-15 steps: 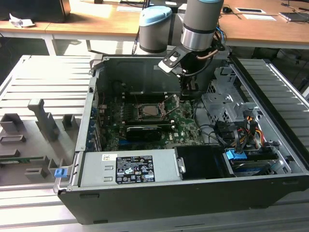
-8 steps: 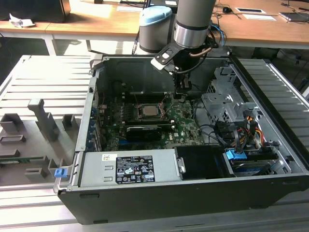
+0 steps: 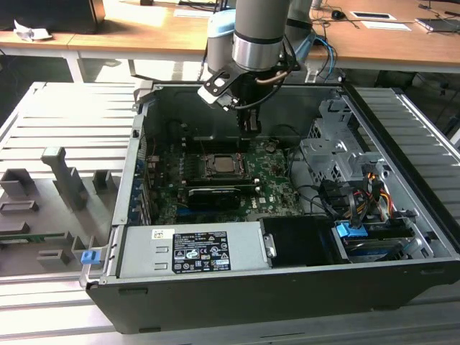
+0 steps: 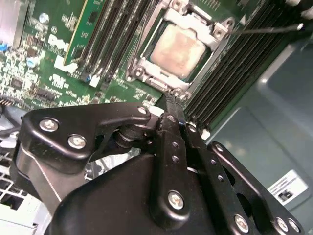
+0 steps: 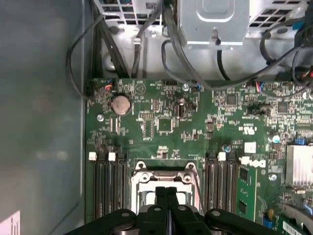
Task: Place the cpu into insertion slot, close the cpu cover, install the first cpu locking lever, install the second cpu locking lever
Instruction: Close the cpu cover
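Hovering near cpu (image 4: pixel 177 51), hand (image 3: pixel 249 128) inside open case (image 3: pixel 287 295), slatted table (image 3: pixel 79 115), wooden desks (image 3: pixel 144 36) behind

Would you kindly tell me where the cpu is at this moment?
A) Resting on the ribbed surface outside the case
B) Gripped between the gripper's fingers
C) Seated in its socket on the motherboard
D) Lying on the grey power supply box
C: in the second wrist view the cpu lies flat inside the window of the cpu cover, while the gripper is shut and empty at the socket's edge.

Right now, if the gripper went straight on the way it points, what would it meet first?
Probably the cpu cover, at its frame edge beside the cpu; depth below the gripper is unclear.
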Motion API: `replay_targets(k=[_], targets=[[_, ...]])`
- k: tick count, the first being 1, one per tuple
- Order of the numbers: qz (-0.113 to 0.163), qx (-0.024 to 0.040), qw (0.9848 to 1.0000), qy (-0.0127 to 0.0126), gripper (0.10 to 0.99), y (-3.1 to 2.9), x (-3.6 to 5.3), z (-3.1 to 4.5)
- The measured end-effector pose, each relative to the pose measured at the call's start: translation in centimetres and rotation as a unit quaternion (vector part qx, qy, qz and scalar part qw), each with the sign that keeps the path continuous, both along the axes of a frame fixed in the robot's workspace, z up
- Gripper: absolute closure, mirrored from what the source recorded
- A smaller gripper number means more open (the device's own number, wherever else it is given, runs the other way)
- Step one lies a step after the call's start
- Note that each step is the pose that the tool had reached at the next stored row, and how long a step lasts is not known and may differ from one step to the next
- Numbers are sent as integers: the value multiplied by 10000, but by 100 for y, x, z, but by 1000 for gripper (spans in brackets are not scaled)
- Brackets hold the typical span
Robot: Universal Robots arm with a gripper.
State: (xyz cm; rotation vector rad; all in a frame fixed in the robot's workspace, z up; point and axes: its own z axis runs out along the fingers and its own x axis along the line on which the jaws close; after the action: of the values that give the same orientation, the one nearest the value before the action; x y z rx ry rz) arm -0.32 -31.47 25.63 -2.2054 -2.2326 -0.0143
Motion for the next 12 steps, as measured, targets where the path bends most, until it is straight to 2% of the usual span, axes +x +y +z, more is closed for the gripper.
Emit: replay_targets(k=[1,2,8,12], targets=[[0,0,10000,-2,980,4,-58,-17],[0,-1,10000,-2,980,5,-76,-25],[117,11,9999,-2,980,7,-121,-140],[195,17,9998,-3,980,-24,-183,-165]])
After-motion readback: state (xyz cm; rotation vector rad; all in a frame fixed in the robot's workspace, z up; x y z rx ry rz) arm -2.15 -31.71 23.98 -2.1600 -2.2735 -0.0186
